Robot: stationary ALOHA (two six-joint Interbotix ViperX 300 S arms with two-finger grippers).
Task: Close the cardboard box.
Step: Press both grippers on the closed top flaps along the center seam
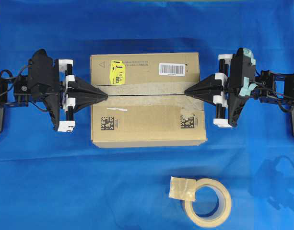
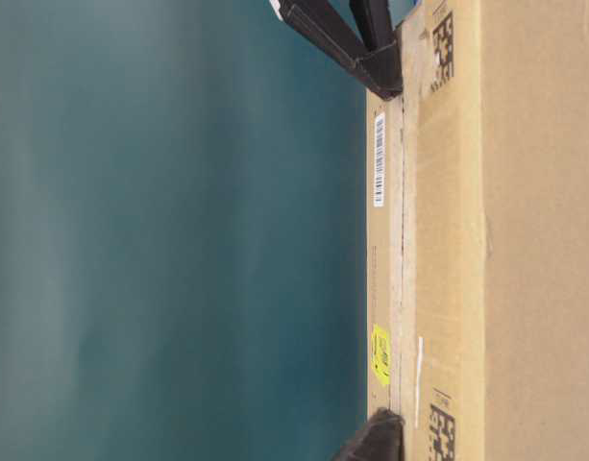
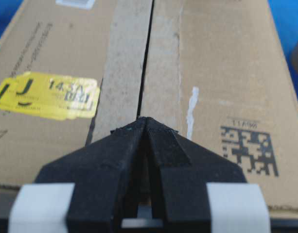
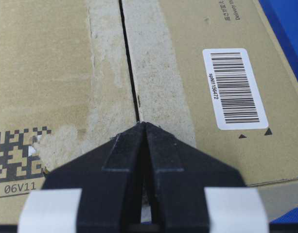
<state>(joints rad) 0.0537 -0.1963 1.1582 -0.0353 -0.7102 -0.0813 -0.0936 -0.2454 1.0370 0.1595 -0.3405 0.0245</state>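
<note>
Sitting mid-table on the blue cloth [image 1: 51, 182], your cardboard box [image 1: 147, 120] has its two long flaps folded flat, meeting along a dark seam [image 1: 147, 95] that runs left to right between worn strips of old tape; you have the left gripper [image 1: 106, 95] at the left end of that seam and the right gripper [image 1: 185, 91] at the right end, tips pointing inward toward each other over the box's top edges; whether either tip presses on the cardboard cannot be told.

Left gripper: fingers brought together into a single point, nothing between them, tip aligned with the seam in the left wrist view [image 3: 145, 119]. Right gripper: likewise pinched to a point and empty, tip on the seam line [image 4: 143, 124].

Labels you can read on the top: yellow sticker [image 1: 118, 72] on the far flap near the left, marked "J" and "14-3A"; white barcode label [image 1: 172, 69] on the far flap toward the right, numbered "spN11156472"; faint print beside it beginning "Delivery"; QR-style code [image 1: 107, 123] on the near flap at left, captioned "06V11"; second QR-style code [image 1: 187, 121] at right, captioned "06V11".

Elsewhere: roll of beige tape [image 1: 207, 202] lies on the cloth near you, well apart from the box, toward the right.
</note>
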